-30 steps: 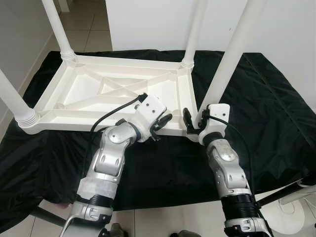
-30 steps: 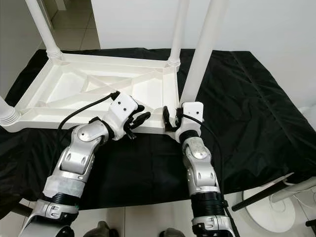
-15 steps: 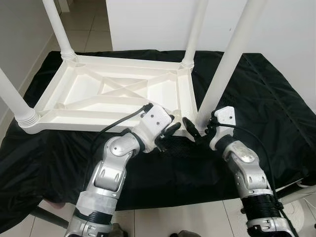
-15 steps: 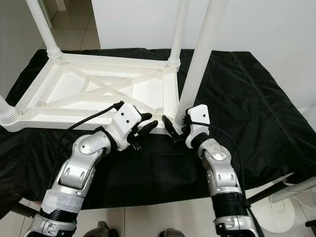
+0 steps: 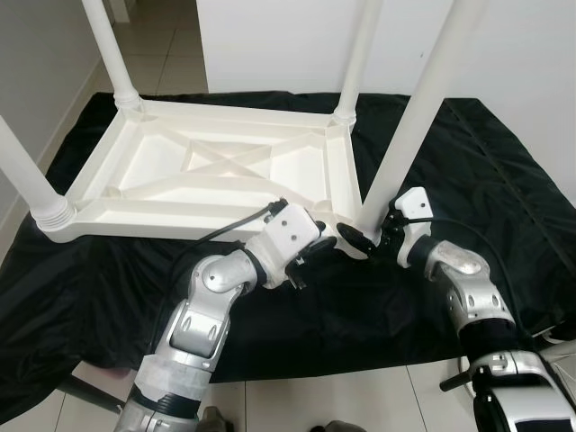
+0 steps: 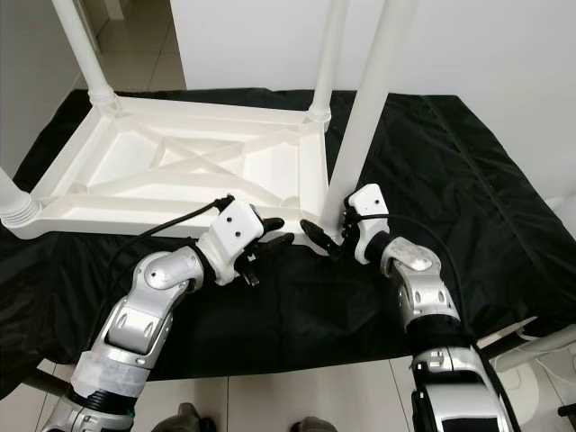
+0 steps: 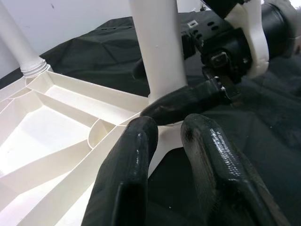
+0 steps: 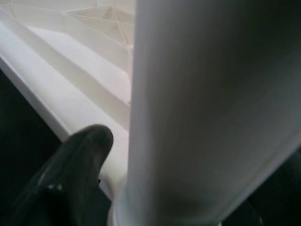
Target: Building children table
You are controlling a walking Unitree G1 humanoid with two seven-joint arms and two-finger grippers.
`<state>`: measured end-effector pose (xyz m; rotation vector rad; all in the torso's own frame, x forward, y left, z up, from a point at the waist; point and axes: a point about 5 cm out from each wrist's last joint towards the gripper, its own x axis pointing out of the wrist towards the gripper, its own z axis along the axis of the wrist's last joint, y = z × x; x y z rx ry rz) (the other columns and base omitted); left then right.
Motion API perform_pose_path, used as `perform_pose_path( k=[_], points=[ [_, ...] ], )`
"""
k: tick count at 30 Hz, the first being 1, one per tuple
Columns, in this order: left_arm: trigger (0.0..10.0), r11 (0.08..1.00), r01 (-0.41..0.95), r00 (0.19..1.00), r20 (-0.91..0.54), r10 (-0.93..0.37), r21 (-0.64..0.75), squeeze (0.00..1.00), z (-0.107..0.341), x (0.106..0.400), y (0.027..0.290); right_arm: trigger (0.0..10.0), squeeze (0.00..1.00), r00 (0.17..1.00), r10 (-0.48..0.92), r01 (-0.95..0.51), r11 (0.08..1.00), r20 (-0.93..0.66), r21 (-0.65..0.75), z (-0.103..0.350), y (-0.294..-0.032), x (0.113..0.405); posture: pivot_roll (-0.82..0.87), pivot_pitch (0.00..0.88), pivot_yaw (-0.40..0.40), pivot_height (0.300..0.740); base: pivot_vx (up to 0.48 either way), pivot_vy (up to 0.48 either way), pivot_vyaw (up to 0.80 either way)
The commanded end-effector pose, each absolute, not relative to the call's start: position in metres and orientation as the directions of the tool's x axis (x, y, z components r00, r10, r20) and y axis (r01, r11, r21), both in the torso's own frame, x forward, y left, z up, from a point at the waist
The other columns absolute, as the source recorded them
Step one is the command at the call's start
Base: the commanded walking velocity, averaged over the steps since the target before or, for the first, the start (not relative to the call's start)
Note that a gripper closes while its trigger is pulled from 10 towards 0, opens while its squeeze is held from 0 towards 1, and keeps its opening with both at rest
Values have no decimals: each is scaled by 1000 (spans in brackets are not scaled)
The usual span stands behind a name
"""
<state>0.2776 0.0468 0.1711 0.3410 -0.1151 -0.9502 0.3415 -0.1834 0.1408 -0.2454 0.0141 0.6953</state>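
Note:
A white plastic children's table [image 5: 207, 166] lies upside down on a black cloth, its legs pointing up. My right gripper [image 5: 360, 230] reaches in from the right at the base of the near-right leg [image 5: 414, 117]. One black finger [image 8: 80, 155] lies against the front of the leg's collar and the other is hidden behind the leg, so it is open around that leg. My left gripper [image 5: 317, 249] hovers just in front of the same corner. Its fingers [image 7: 136, 155] stand a little apart with nothing between them.
Three more legs rise at the far left [image 5: 108, 49], far right [image 5: 355, 54] and near left [image 5: 27, 175]. The black cloth [image 5: 486, 180] covers the whole work surface. Tiled floor and a white round base [image 6: 531, 369] lie at the lower right.
My right arm has swung out to the right and its gripper now comes at the leg base sideways. The left gripper has slid right along the front rim to the corner.

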Motion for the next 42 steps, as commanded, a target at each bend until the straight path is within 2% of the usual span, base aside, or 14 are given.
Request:
perform_pose_path(
  k=[1, 4, 5, 6, 18, 19, 21, 22, 32, 34, 35, 39, 41, 42],
  points=[
    [10000, 539, 769, 584, -34, -811, 345, 0, 175, 277, 46, 7333, 0, 750, 645, -660, 715, -145, -233, 135, -182, 346, -33, 0, -27, 740, 0, 0, 0],
    [10000, 539, 768, 584, -33, -811, 346, 0, 176, 278, 45, 6980, 0, 746, 647, -664, 711, -156, -231, 134, -181, 348, -32, 0, -27, 740, 0, 0, 0],
    [10000, 539, 766, 584, -31, -811, 350, 0, 177, 278, 45, 1569, 0, 740, 653, -671, 704, -161, -233, 134, -180, 351, -29, 0, -25, 740, 0, 0, 0],
    [10000, 539, 765, 585, -29, -810, 352, 0, 178, 279, 44, 0, 0, 737, 655, -674, 702, -163, -228, 134, -179, 352, -28, 0, -25, 740, 0, 0, 0],
    [10000, 541, 759, 588, -24, -809, 363, 0, 181, 280, 43, 0, 0, 737, 653, -675, 702, -175, -226, 124, -184, 350, -30, 0, -25, 740, 0, 0, 0],
    [10000, 541, 758, 589, -25, -808, 363, 0, 181, 280, 43, 1569, 0, 745, 644, -667, 713, -173, -217, 121, -185, 348, -39, 0, -17, 740, 0, 0, 0],
    [10000, 541, 758, 589, -25, -808, 363, 0, 181, 280, 43, 1569, 0, 745, 644, -667, 713, -173, -217, 121, -185, 348, -39, 0, -17, 740, 0, 0, 0],
    [10000, 542, 758, 590, -25, -807, 364, 0, 181, 282, 41, 10000, 0, 770, 617, -638, 751, -162, -172, 117, -186, 347, -47, 0, -13, 740, 0, 0, 0],
    [10000, 603, 718, 651, -26, -759, 347, 0, 182, 292, 40, 10000, 0, 893, 443, -451, 874, -82, -183, 123, -172, 352, -61, 0, -6, 740, 0, 0, 0],
    [10000, 603, 718, 651, -26, -759, 347, 0, 182, 292, 40, 10000, 0, 893, 443, -451, 874, -82, -183, 123, -172, 352, -61, 0, -6, 740, 0, 0, 0],
    [10000, 606, 715, 655, -33, -755, 349, 0, 183, 293, 41, 10000, 0, 926, 375, -378, 910, -48, -173, 124, -164, 349, -58, 0, -8, 740, 0, 0, 0],
    [10000, 609, 714, 661, -46, -749, 347, 0, 182, 295, 42, 10000, 0, 940, 341, -341, 925, -33, -169, 124, -160, 347, -58, 0, -8, 740, 0, 0, 0],
    [10000, 634, 694, 690, -65, -721, 340, 0, 179, 298, 47, 10000, 0, 984, 173, -176, 977, -38, -120, 116, -147, 340, -53, 0, -11, 740, 0, 0, 0],
    [10000, 634, 694, 690, -65, -721, 340, 0, 179, 298, 47, 10000, 0, 984, 173, -176, 977, -38, -120, 116, -147, 340, -53, 0, -11, 740, 0, 0, 0]
  ],
)
